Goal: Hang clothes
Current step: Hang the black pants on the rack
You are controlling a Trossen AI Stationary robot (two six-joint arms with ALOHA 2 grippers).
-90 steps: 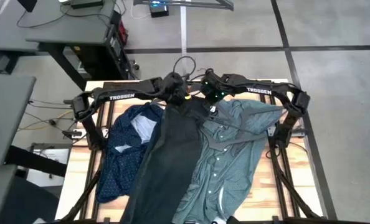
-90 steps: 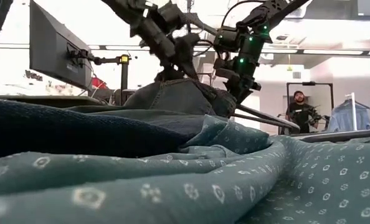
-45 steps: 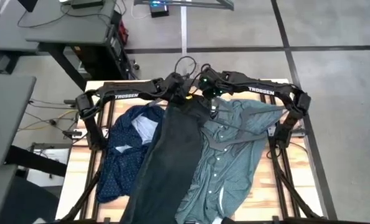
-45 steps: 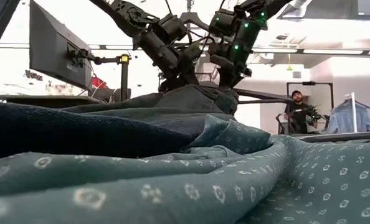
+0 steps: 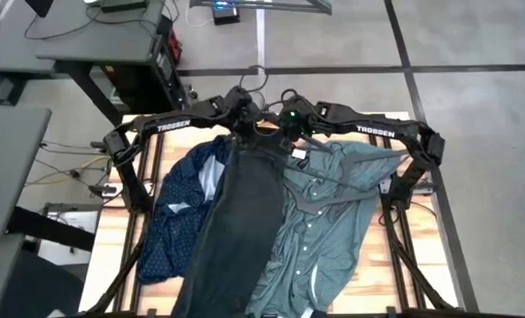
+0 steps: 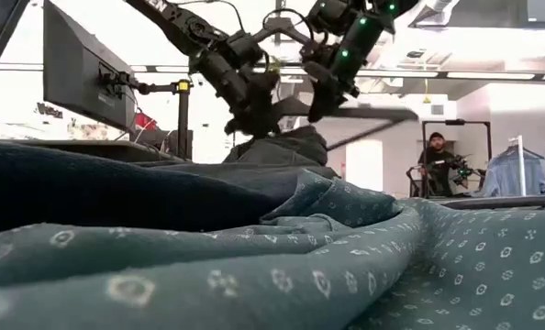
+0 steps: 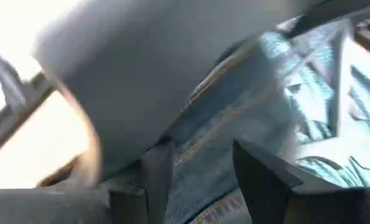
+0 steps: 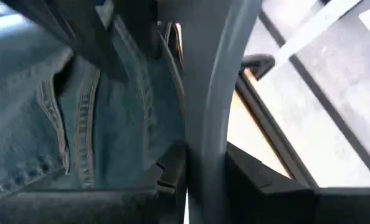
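The dark charcoal jeans (image 5: 240, 212) lie lengthwise down the table's middle, over the navy dotted shirt (image 5: 176, 216) on their left and the teal-green shirt (image 5: 333, 221) on their right. Their waist end (image 6: 286, 145) is bunched up at the far edge under both grippers. My left gripper (image 5: 242, 113) is open over that end. Beside it my right gripper (image 5: 289, 117) is shut on a hanger (image 6: 373, 115) held above the jeans, its hook (image 5: 258, 75) pointing past the table's far edge. My left gripper has its two fingers apart at the jeans' waist end (image 7: 200, 146), coming from above and slanting down. That end is raised off the table; the legs trail along the table toward its near edge. My right gripper pinches one of the hanger's grey arms (image 8: 203, 124) between its two fingers (image 8: 247, 174), which lie across the arm. The hanger is lifted clear, roughly level, just above the jeans' waist end.
Another dark hanger (image 5: 333, 190) lies on the teal-green shirt. Cloth covers most of the table. Desks with a monitor (image 6: 80, 69) stand to the left, and a person (image 6: 438, 160) stands beside a clothes rack in the room beyond.
Both grippers have gone up and toward the table's far edge. The jeans' waist end has been drawn up and farther back, while the legs stay on the table. The hanger has swung from slanting down to about level.
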